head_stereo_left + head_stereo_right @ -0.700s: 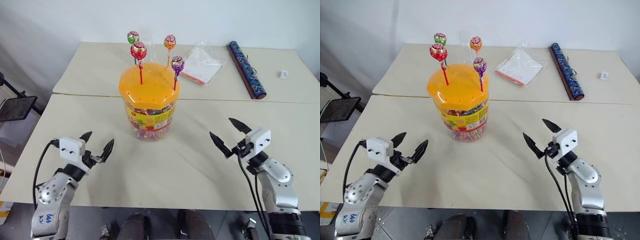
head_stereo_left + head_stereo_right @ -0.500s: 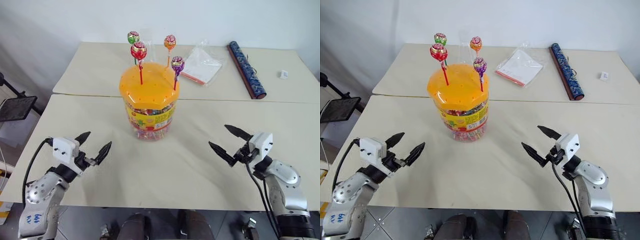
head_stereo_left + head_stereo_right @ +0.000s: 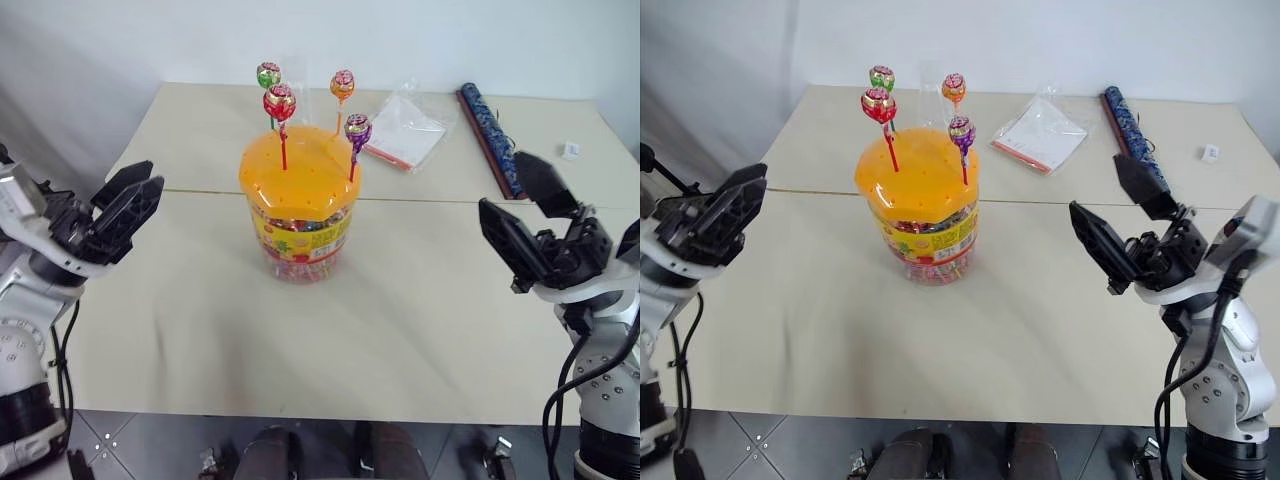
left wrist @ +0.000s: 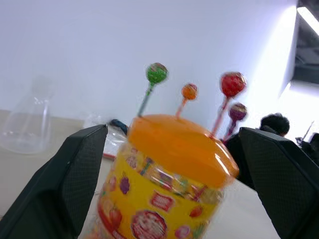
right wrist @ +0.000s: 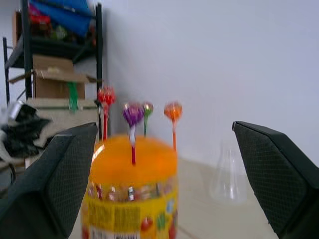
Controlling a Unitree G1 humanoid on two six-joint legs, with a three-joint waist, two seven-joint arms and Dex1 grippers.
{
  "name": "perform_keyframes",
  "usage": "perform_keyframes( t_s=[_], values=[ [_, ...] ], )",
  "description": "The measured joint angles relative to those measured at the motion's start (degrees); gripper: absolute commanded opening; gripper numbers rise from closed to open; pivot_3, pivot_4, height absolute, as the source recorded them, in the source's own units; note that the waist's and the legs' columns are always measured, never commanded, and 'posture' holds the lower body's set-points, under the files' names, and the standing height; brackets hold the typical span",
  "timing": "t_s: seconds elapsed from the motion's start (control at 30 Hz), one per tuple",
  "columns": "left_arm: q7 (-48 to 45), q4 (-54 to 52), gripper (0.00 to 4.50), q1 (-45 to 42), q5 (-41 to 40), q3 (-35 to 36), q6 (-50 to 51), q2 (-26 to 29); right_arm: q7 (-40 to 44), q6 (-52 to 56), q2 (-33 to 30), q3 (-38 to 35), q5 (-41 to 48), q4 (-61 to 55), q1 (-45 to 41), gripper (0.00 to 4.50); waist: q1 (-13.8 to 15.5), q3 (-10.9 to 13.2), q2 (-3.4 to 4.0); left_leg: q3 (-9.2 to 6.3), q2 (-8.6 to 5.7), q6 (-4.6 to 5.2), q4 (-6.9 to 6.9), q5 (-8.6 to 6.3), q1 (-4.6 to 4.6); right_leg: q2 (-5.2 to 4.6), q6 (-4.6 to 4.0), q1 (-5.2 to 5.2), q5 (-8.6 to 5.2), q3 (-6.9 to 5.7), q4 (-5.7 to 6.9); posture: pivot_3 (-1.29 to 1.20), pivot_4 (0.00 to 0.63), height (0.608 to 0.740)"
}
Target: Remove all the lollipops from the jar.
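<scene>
The jar [image 3: 299,212] stands in the middle of the table [image 3: 400,330], a bit toward the far side of the near tabletop. It is a clear tub with a yellow and red label, and lots of bright candies show through its wall. Its orange dome lid [image 3: 299,170] has little holes in it. Four lollipops stand up in the lid on thin sticks. The green and pink lollipop [image 3: 268,75] is at the far left, and the red lollipop [image 3: 279,102] is just in front of it. The orange and pink lollipop [image 3: 342,84] is at the far right, and the purple lollipop [image 3: 357,128] is nearer, on the right. The left gripper [image 3: 128,205] is up in the air to the left of the jar, well apart from it. Its two black fingers are spread wide with nothing between them. The right gripper [image 3: 528,215] is up in the air to the right of the jar, also well apart. Its fingers are spread wide too and hold nothing. On the far table lies a flat clear bag [image 3: 405,130], to the right of the jar. Further right lies a long dark blue roll [image 3: 493,137], and a small white thing [image 3: 570,150] sits near the right edge.
</scene>
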Motion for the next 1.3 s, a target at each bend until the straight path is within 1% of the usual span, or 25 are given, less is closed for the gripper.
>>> perform_keyframes(
  t_s=[0.03,0.1,0.27,0.33,0.47,0.57,0.67,0.77,0.97,1.27,1.3],
  values=[
    [-0.14,2.42,4.48,-2.54,1.91,-1.05,-1.28,-0.82,-0.50,-0.04,0.21,-0.11,-0.04,-0.42,0.08,4.50,0.10,0.00,0.00,0.07,-0.01,0.01,0.01,0.01,0.01,0.01,0.01,0.00,0.01,0.05,-0.01,0.00,0.150,0.740],
    [-0.20,8.81,4.48,-10.13,6.57,-4.13,-5.40,-4.41,-1.31,-0.07,0.65,0.12,-0.35,-0.55,-0.14,4.50,0.90,0.00,-0.05,0.18,0.02,0.06,0.09,0.04,-0.01,0.09,0.04,0.00,0.02,0.15,-0.11,0.00,0.150,0.740],
    [-3.56,25.28,4.48,-28.97,17.13,-13.53,-13.37,-15.00,-1.30,-1.15,1.89,0.16,-2.17,-0.46,1.05,4.50,1.98,-0.05,-0.24,0.31,-0.26,0.13,0.10,0.05,-0.08,0.17,0.19,-0.02,0.11,0.23,-0.26,0.00,0.150,0.740],
    [-4.70,31.06,4.48,-34.46,20.66,-16.01,-15.35,-16.67,-1.32,-1.54,2.48,0.07,-2.42,-0.49,1.65,4.50,1.61,-0.05,-0.25,0.44,-0.30,0.14,-0.03,0.04,-0.08,0.18,0.22,-0.11,0.12,0.24,-0.30,0.00,0.150,0.740],
    [-6.22,40.61,4.48,-41.49,24.52,-16.11,-17.97,-17.49,-1.29,-2.41,2.88,-0.20,-2.85,-0.47,4.08,4.50,0.59,-0.04,-0.24,0.81,-0.05,0.10,-0.23,0.04,-0.05,0.41,0.19,-0.23,0.11,0.21,-0.34,0.00,0.150,0.740],
    [-7.50,44.30,3.86,-43.29,26.43,-16.12,-18.24,-17.76,-1.40,-3.14,3.19,-0.20,-3.26,-0.51,4.20,4.50,0.57,-0.04,-0.24,0.88,-0.03,0.06,-0.17,0.06,-0.05,0.42,0.17,-0.22,0.10,0.23,-0.30,0.00,0.150,0.740],
    [-9.44,46.14,2.98,-43.73,27.69,-16.04,-17.85,-17.77,-1.85,-3.46,3.65,-0.16,-3.38,-0.99,4.65,4.50,0.83,-0.03,-0.26,0.83,0.00,0.09,-0.03,0.05,-0.07,0.36,0.18,-0.21,0.10,0.32,-0.28,0.00,0.150,0.740],
    [-11.77,46.77,1.99,-43.75,28.66,-16.11,-17.12,-17.30,-3.26,-3.46,3.98,0.12,-3.84,-2.68,4.63,4.50,1.31,-0.02,-0.28,0.79,0.04,0.10,0.04,0.04,-0.11,0.30,0.19,-0.21,0.10,0.33,-0.27,0.00,0.150,0.740],
    [-14.94,47.47,0.04,-44.41,30.88,-16.31,-16.47,-16.59,-5.63,-3.37,3.98,0.53,-4.52,-3.91,3.95,4.50,1.21,-0.02,-0.28,0.79,0.02,0.11,0.04,0.03,-0.11,0.31,0.20,-0.21,0.11,0.34,-0.26,0.00,0.150,0.740],
    [-17.90,49.64,0.02,-46.36,33.12,-15.73,-17.53,-15.55,-6.54,-3.27,3.97,2.32,-5.19,-3.91,2.14,4.50,1.07,-0.02,-0.28,0.78,0.02,0.12,0.04,0.03,-0.11,0.32,0.20,-0.22,0.11,0.34,-0.26,0.00,0.150,0.740],
    [-18.78,49.61,0.19,-46.42,33.07,-15.52,-17.06,-15.01,-6.55,-3.23,3.96,2.36,-5.20,-3.90,1.99,4.50,0.99,-0.02,-0.28,0.79,0.02,0.12,0.03,0.03,-0.11,0.34,0.20,-0.23,0.11,0.35,-0.25,0.00,0.150,0.740]
  ],
)
